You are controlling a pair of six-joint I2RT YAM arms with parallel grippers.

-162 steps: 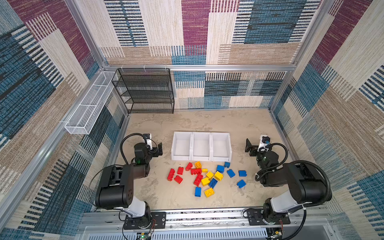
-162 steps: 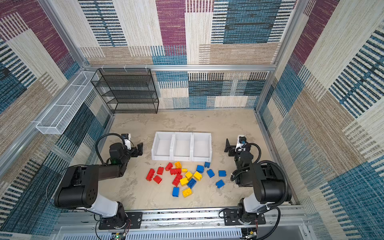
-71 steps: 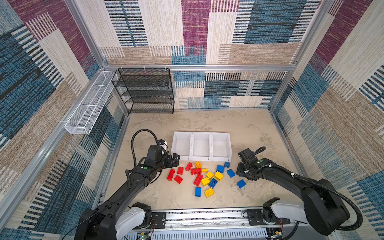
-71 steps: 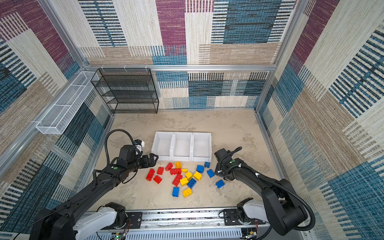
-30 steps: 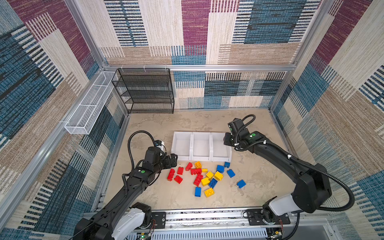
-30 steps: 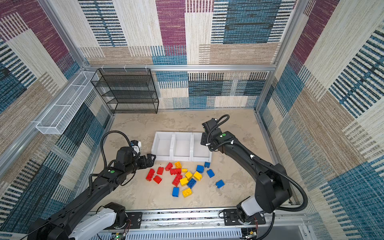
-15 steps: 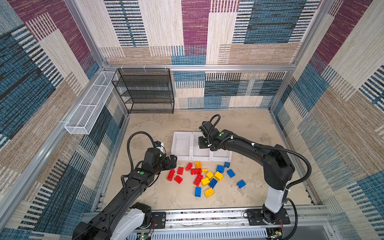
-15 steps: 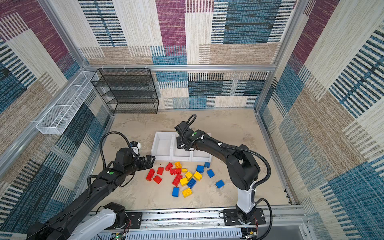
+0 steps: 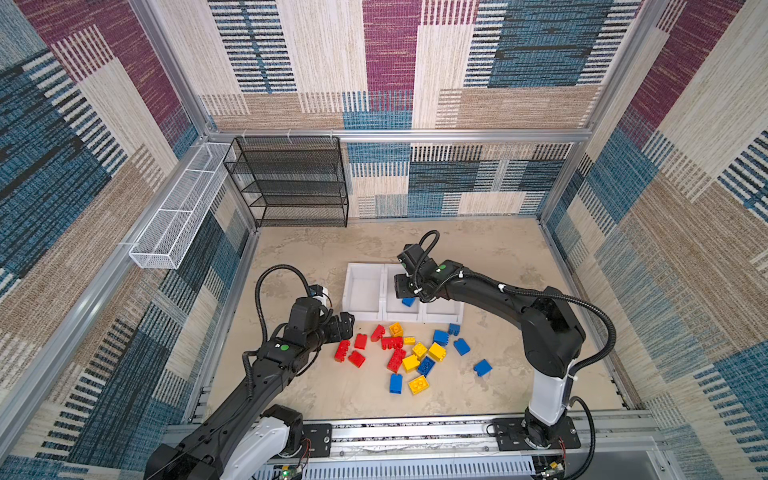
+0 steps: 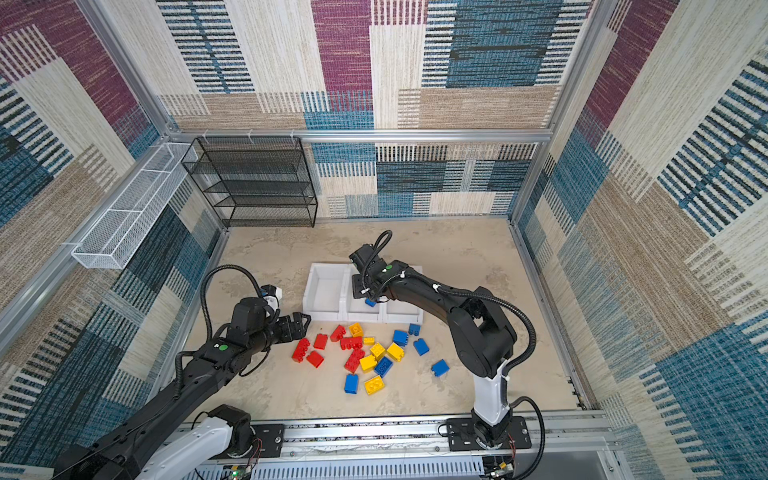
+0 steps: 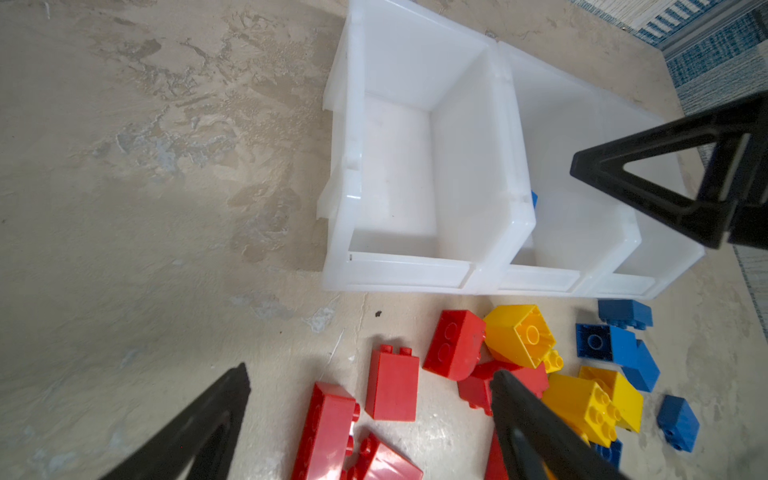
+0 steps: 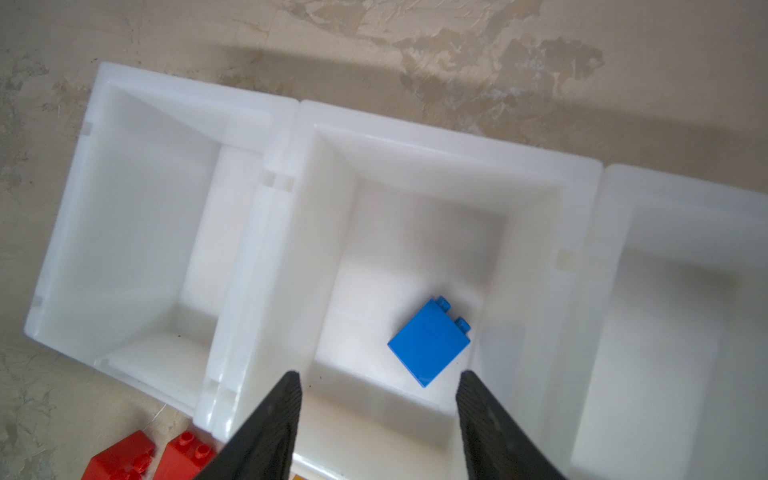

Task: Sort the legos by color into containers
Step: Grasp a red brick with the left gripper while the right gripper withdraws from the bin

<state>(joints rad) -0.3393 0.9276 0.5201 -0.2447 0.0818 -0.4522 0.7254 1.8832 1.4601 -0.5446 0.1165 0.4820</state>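
Observation:
Three white containers (image 9: 362, 291) (image 10: 326, 291) stand joined in a row. My right gripper (image 9: 406, 294) (image 12: 378, 376) hangs open over the middle one, nothing between its fingers. A blue lego (image 12: 430, 343) (image 9: 409, 301) lies on its side on that bin's floor; the outer two look empty. In front of the bins, red, yellow and blue legos (image 9: 415, 353) (image 10: 374, 353) lie scattered on the floor. My left gripper (image 9: 347, 322) (image 11: 371, 370) is open wide, low over the red bricks (image 11: 392, 384) at the pile's left end, holding nothing.
A black mesh rack (image 9: 291, 183) stands at the back left and a white wire basket (image 9: 178, 208) hangs on the left wall. One blue brick (image 9: 482, 368) lies apart at the right. A metal rail (image 9: 415, 432) runs along the front edge.
My right gripper swung left from the right-hand bin to the middle one and opened; the blue brick now lies in that bin. The left arm moved in toward the red bricks.

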